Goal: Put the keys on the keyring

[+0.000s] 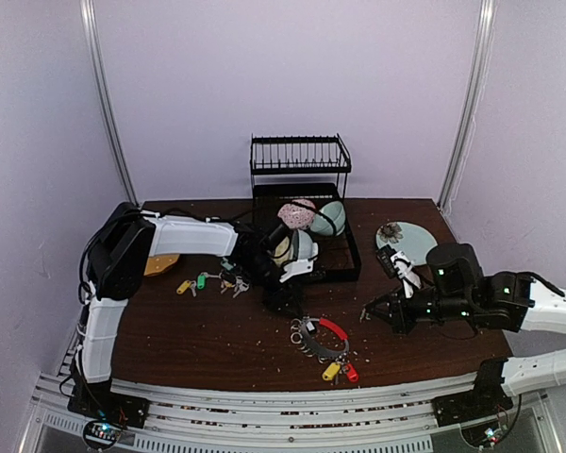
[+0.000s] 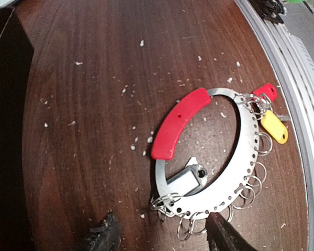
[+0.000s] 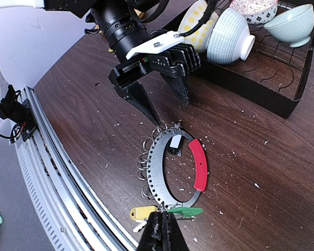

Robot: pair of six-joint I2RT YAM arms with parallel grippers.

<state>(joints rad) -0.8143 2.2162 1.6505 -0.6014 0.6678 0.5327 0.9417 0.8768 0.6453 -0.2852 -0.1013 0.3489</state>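
Nearest the arms' bases, the keyring (image 1: pixel 321 342) lies flat on the table (image 1: pixel 189 349), with a yellow-tagged key (image 1: pixel 330 371) and a red-tagged key (image 1: pixel 351 374) hanging off it at about 5 o'clock of the ring. It looks like thin, stiff, slick sheet metal sitting flush on the wood, so prying up the bare rim would probably be awkward. The red sleeve (image 2: pixel 179 121), at about 1 o'clock in the top view, is thicker and likely grippier, the better place to take hold. The split rings (image 2: pixel 249 184) and tags are light and loose and should swing or slide if nudged. At the ring's 3 o'clock the right gripper (image 3: pixel 162 230) hangs low, fingers pressed together. A green tag (image 3: pixel 187 211) shows just at its tips, but I cannot tell whether it is pinched. A key with a pale tag (image 2: pixel 186 181) lies inside the ring. At 11 o'clock the left gripper (image 3: pixel 167 107) points steeply down with its claw spread and empty, the tips straddling the ring's edge just above it. Farther off at 10 o'clock, well apart, the loose keys (image 1: pixel 206 280) wait on the wood, and beyond them stands the dish rack (image 1: pixel 300 160).
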